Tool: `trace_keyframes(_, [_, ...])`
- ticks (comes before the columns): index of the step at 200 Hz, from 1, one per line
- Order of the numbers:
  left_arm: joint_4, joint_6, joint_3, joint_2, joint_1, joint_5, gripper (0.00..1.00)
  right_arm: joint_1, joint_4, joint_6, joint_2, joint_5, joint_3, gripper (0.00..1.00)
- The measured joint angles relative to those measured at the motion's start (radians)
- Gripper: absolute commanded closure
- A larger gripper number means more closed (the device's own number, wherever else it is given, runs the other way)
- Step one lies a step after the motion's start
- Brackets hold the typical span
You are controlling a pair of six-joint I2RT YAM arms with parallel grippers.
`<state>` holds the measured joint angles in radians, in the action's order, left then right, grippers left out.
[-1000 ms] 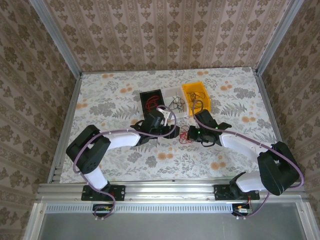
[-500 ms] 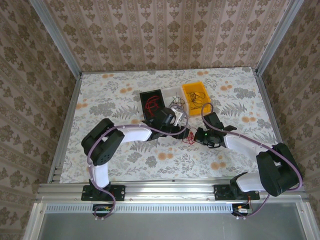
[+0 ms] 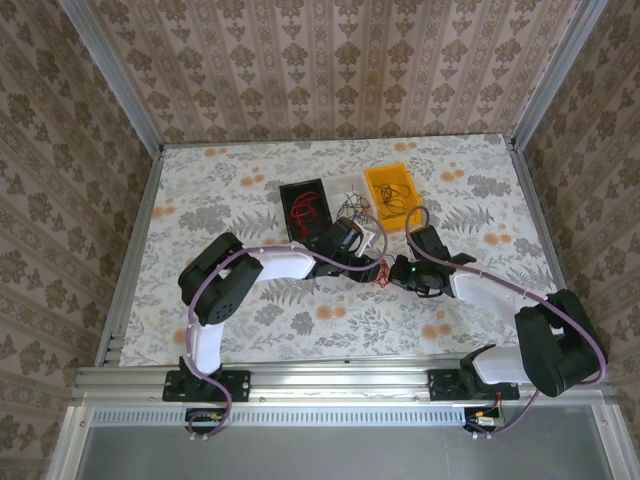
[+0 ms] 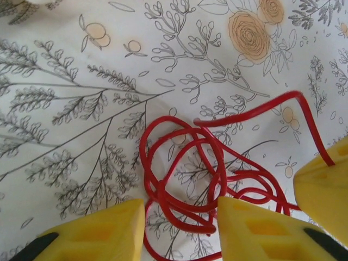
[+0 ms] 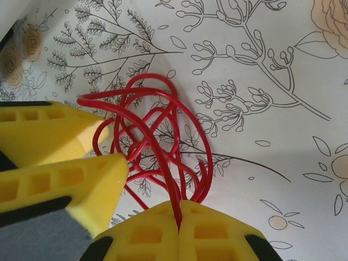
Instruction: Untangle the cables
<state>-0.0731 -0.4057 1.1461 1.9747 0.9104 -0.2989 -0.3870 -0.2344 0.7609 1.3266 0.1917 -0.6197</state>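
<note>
A tangle of red cables (image 4: 201, 163) lies on the flowered tablecloth, seen in the top view between the two arms as the cables (image 3: 384, 277). My left gripper (image 4: 181, 209) stands open over it, its yellow fingers on either side of several red loops without pinching them. My right gripper (image 5: 179, 205) is shut on one red strand that arches up from the cables (image 5: 157, 136). The left gripper's fingers (image 5: 65, 182) sit close by at the left of the right wrist view. One right finger (image 4: 324, 187) shows at the edge of the left wrist view.
Three small bins stand in a row just behind the grippers: a black bin (image 3: 303, 205) with red wires, a clear bin (image 3: 352, 205) with dark wires, and a yellow bin (image 3: 392, 190). Metal rails (image 3: 130, 250) frame the table.
My left arm has reached right to the tangle, and its fingers have narrowed around the loops. The right gripper has stayed shut on its red strand, shifting slightly.
</note>
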Motion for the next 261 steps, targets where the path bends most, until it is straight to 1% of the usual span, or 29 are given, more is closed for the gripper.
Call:
trace_keyframes(18, [0.015,0.0,0.042,0.033,0.0,-0.008,0.7,0.001,0.0,0.0,-0.004,0.0,0.0,0.99])
trace_keyframes(30, [0.021,0.0,0.058,0.048,0.0,-0.012,0.77,0.001,0.0,0.0,-0.008,0.0,0.0,0.99])
trace_keyframes(43, [0.027,-0.001,0.066,0.056,0.0,-0.016,0.86,0.001,0.0,0.0,-0.015,-0.001,0.0,0.99])
trace_keyframes(56, [0.031,-0.003,0.071,0.059,0.001,-0.015,1.0,0.001,0.0,0.0,-0.022,-0.003,0.0,0.99])
trace_keyframes(76, [0.038,-0.009,0.073,0.06,0.002,0.015,1.0,0.001,-0.001,0.0,-0.029,-0.004,0.005,0.99])
trace_keyframes(92, [0.029,-0.021,0.067,0.058,0.002,0.06,1.0,0.003,-0.007,0.0,-0.03,-0.008,0.007,0.99])
trace_keyframes(116, [-0.022,-0.051,-0.014,0.009,-0.002,0.124,1.0,0.016,-0.031,0.003,-0.047,-0.045,0.013,0.99])
trace_keyframes(136, [-0.045,-0.084,-0.13,-0.077,-0.024,0.168,1.0,0.046,-0.059,0.017,-0.077,-0.085,0.027,0.99])
trace_keyframes(151, [-0.055,-0.1,-0.219,-0.148,-0.046,0.191,1.0,0.086,-0.077,0.036,-0.101,-0.111,0.048,0.99])
trace_keyframes(185, [-0.058,-0.125,-0.39,-0.32,-0.095,0.242,1.0,0.179,-0.114,0.077,-0.153,-0.14,0.107,0.99])
trace_keyframes(211, [-0.066,-0.151,-0.511,-0.457,-0.135,0.283,1.0,0.224,-0.145,0.093,-0.192,-0.159,0.119,0.99])
trace_keyframes(261, [-0.07,-0.218,-0.68,-0.649,-0.214,0.357,1.0,0.294,-0.183,0.108,-0.241,-0.182,0.119,0.98])
